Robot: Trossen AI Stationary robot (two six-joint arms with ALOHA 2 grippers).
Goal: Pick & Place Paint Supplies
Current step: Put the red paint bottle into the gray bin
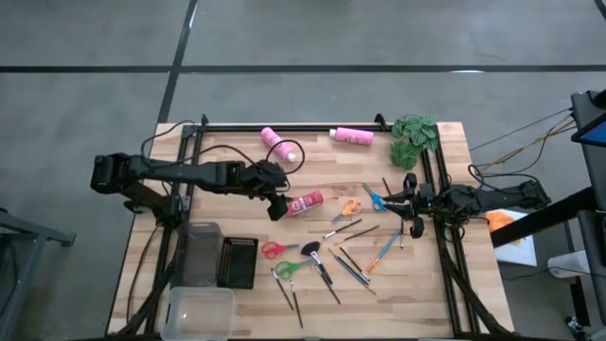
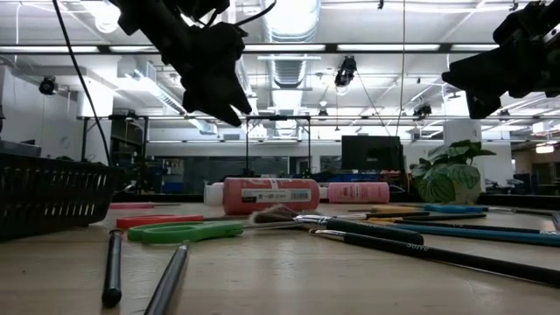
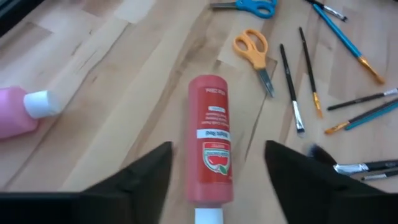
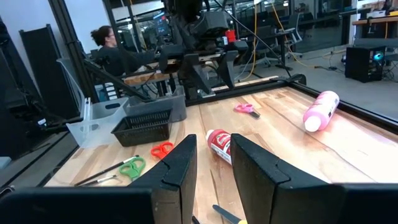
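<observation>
Red plastic, smooth and round: the red bottle [image 3: 210,140] lies on its side on the wooden table [image 1: 445,284] near the middle, label up, just beside the orange scissors [image 1: 351,206] and apart from the pink bottles [image 1: 282,147] at the far edge. It looks light and rigid, a small squeeze bottle that should take a firm pinch without denting much, but its glossy curved wall is likely slippery and it may roll if nudged from one side. The safest hold, as I judge it, is across the middle of the barrel, one finger on each long side, rather than at the narrow white cap end. The left gripper [image 3: 217,180] hangs above it, pointing down, with its fingers spread wide to either side of the bottle's cap end and nothing between them touching; in the low view it sits clear above the table, so it holds nothing. The left arm reaches in from the left edge, stretched toward the centre. The right gripper [image 4: 211,165] waits at the right side of the table, near the leafy clump [image 1: 415,138], its fingers drawn fairly close with a narrow gap and nothing in them, facing across toward the bottle. Brushes [image 1: 352,265] and other scissors lie scattered in front, near the black basket [image 1: 238,261].
</observation>
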